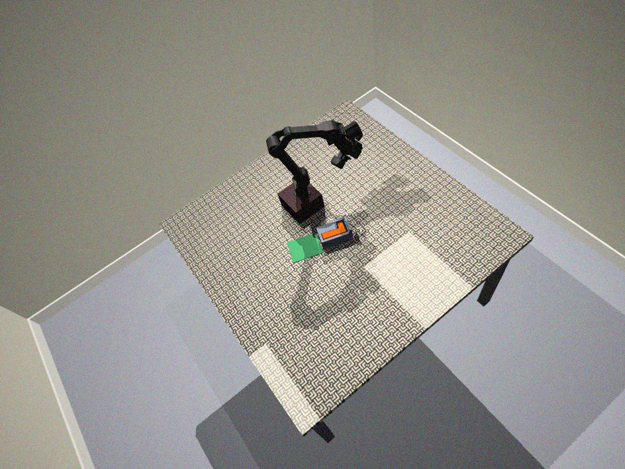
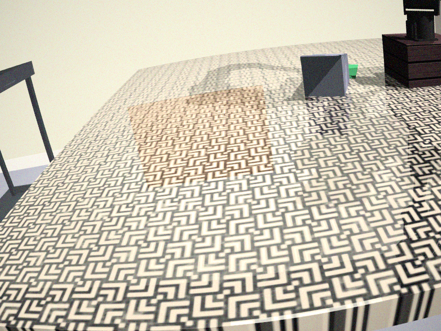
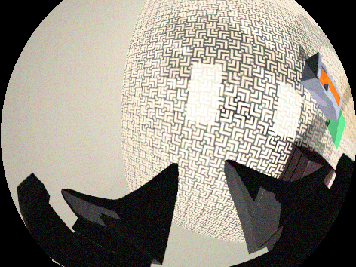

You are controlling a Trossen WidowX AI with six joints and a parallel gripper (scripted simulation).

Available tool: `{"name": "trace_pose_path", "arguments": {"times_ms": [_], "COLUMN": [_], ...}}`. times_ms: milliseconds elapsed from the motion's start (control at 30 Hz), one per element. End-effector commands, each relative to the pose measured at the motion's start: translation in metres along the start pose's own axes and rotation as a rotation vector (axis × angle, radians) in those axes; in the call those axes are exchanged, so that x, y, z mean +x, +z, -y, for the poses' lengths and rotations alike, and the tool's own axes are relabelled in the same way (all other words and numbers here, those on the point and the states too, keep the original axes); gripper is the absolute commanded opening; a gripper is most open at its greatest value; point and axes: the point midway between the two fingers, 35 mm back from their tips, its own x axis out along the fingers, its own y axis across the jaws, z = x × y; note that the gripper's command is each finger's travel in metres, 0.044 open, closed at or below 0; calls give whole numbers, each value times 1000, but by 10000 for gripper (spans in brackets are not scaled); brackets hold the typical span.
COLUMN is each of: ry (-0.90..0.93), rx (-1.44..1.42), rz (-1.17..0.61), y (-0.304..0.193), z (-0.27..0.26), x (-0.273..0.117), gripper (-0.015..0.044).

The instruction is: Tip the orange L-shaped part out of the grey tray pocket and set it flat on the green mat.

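The orange L-shaped part (image 1: 331, 234) (image 3: 329, 87) lies in the pocket of the grey tray (image 1: 337, 244) (image 2: 322, 76) (image 3: 311, 69) and looks level. Its L-shaped end points to the upper right in the top view. The green mat (image 1: 302, 248) (image 2: 352, 70) (image 3: 336, 128) lies beside the tray, at the end away from the part's L-shaped end, with nothing on it. My gripper (image 3: 201, 167) is partly open and empty, high above the table and well away from the tray. The exterior view does not show the gripper, and the tray's wall hides the part there.
The arm's dark wooden base block (image 1: 302, 204) (image 2: 395, 58) (image 3: 298, 164) stands close behind the tray and mat. The patterned table (image 1: 242, 282) (image 2: 228, 213) (image 3: 245, 124) carries bright light patches and the arm's shadows.
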Motion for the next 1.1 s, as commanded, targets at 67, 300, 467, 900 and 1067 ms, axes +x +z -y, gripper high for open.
{"name": "trace_pose_path", "arguments": {"times_ms": [67,300,467,900,1067], "ry": [-107,-266,-361,-418,-418], "rx": [132,320,454,549,550], "rz": [65,123,126,111,110], "y": [61,126,151,159,156], "z": [44,130,200,273,282], "x": [2,-7,-20,16,37], "gripper": [180,180,180,180,180]}}
